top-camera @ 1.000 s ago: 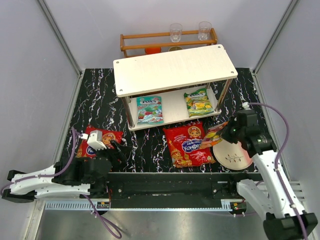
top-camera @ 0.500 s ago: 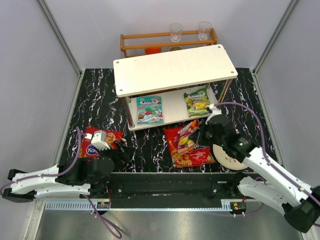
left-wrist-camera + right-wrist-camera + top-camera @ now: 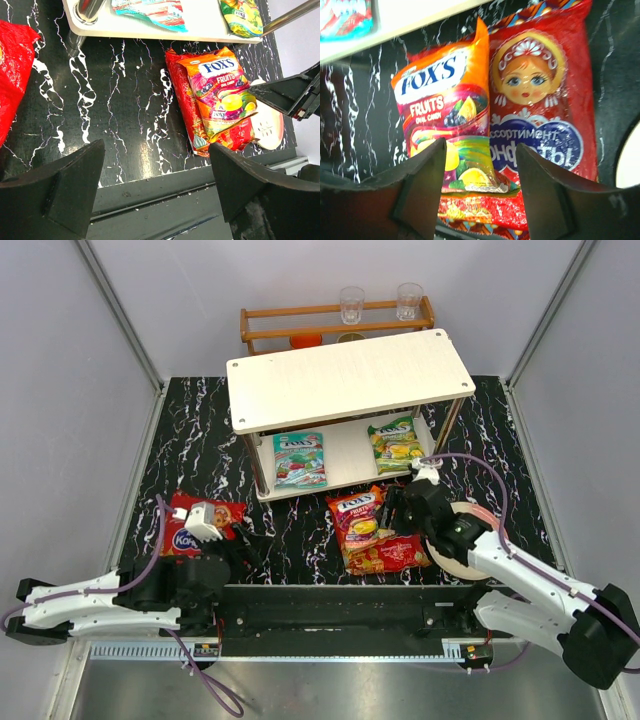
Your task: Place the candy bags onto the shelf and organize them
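Now the small red-orange glossy plastic packet (image 3: 358,518) lies flat, label up, on the left half of the large red packet with the doll picture (image 3: 395,550). A second ago the right gripper (image 3: 480,200) held it out by the round pink-and-cream plate (image 3: 267,131), and half a second ago it hung crumpled above the red packet. That gripper's two fingers stand well apart at the small packet's right side and are not pinched on it. The left gripper (image 3: 156,150) has barely shifted. Its fingers are spread wide with nothing between them, just beside the second large red packet (image 3: 185,522).

The small packet's far edge lies near the front edge of the lower board of the white two-tier shelf (image 3: 350,375). On that board the teal packet (image 3: 299,460) and the green-yellow packet (image 3: 397,445) lie well apart, with a stretch of bare white board between them. A broad strip of the black marble-patterned tabletop (image 3: 200,440) shows between the two large red packets. The plate touches the right edge of the middle one.
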Controlling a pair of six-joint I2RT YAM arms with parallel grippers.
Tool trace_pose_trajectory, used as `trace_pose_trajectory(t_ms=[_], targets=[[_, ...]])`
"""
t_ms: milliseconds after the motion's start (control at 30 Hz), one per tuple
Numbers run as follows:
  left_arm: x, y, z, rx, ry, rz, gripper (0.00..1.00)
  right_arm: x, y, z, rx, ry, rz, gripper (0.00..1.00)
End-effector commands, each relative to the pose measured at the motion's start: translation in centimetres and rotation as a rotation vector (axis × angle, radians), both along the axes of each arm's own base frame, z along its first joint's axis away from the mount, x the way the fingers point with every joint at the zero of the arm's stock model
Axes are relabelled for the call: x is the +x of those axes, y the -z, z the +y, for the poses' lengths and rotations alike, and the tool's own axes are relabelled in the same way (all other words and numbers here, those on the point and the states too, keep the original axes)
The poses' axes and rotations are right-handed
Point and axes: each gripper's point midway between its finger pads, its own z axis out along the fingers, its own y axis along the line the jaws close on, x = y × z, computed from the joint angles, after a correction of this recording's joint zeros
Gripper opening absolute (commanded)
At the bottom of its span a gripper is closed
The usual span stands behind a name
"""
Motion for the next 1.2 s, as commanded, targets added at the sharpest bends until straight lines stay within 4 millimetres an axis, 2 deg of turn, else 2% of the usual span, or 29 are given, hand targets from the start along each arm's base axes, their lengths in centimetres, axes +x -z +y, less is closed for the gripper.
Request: trace_pose_trajectory(t_ms=[0, 133, 167, 200, 267, 300, 400, 433, 467, 500, 533, 567, 600, 633, 700, 833, 967, 1167], targets=[[0.0, -0.7, -0.9, -0.045, 0.013, -0.011, 0.88, 2.4, -2.1, -2.9, -0.071, 0.157, -0.134, 0.69], [0.1, -0.8, -1.0, -0.030, 0.016, -0.017, 0.89, 2.0, -2.5, -3.6, -0.001, 0.258, -0.117, 0.70], [0.1, -0.9, -1.1, -0.026, 0.017, -0.019, 0.89, 1.9, -2.6, -3.2, 0.049, 0.269, -0.112, 0.70], [0.1, -1.0, -1.3, -0.029, 0.021, -0.023, 0.89, 1.2, -1.6, -2.7, 0.115, 0.289, -0.059, 0.68], [0.2, -1.1, -1.4, -0.021, 0.026, -0.029, 0.89, 0.6, -1.7, -2.1, 0.211, 0.315, -0.039, 0.63], [0.2, -1.2, -1.5, -0.027, 0.028, -0.030, 0.89, -0.1, -0.8, -1.9, 0.248, 0.343, -0.013, 0.61], [0.1, -1.5, -1.6, -0.027, 0.043, -0.038, 0.89, -0.8, -1.3, -2.7, 0.286, 0.454, -0.056, 0.62], [0.1, -1.5, -1.6, -0.029, 0.047, -0.039, 0.89, -1.7, -1.7, -2.0, 0.290, 0.437, -0.063, 0.64], [0.1, -1.6, -1.5, -0.030, 0.049, -0.042, 0.89, -2.4, -1.3, -2.4, 0.249, 0.446, -0.057, 0.64], [0.0, -1.5, -1.5, -0.027, 0.052, -0.044, 0.89, -2.1, -2.7, -2.5, 0.270, 0.497, -0.091, 0.66], [0.0, -1.6, -1.4, -0.033, 0.051, -0.046, 0.89, -3.3, -2.1, -1.7, 0.221, 0.461, -0.075, 0.71], [0.0, -1.6, -1.4, -0.037, 0.052, -0.047, 0.89, -3.5, -2.5, -1.1, 0.221, 0.459, -0.081, 0.73], [0.0, -1.6, -1.3, -0.038, 0.051, -0.048, 0.89, -3.3, -3.8, -0.4, 0.249, 0.476, -0.108, 0.74], [0.0, -1.6, -1.4, -0.039, 0.054, -0.047, 0.89, -3.6, -3.3, 0.3, 0.212, 0.464, -0.105, 0.75], [0.0, -1.6, -1.3, -0.047, 0.054, -0.046, 0.89, -4.2, -4.0, 2.1, 0.247, 0.464, -0.114, 0.77], [-0.1, -1.8, -1.3, -0.062, 0.060, -0.044, 0.89, -4.6, -2.2, 3.3, 0.244, 0.505, -0.093, 0.79], [-0.1, -1.9, -1.2, -0.069, 0.060, -0.048, 0.89, -4.8, 0.0, 2.6, 0.297, 0.570, -0.055, 0.79], [-0.1, -1.8, -1.1, -0.056, 0.060, -0.051, 0.89, -4.8, 0.7, 0.5, 0.377, 0.615, -0.081, 0.78]])
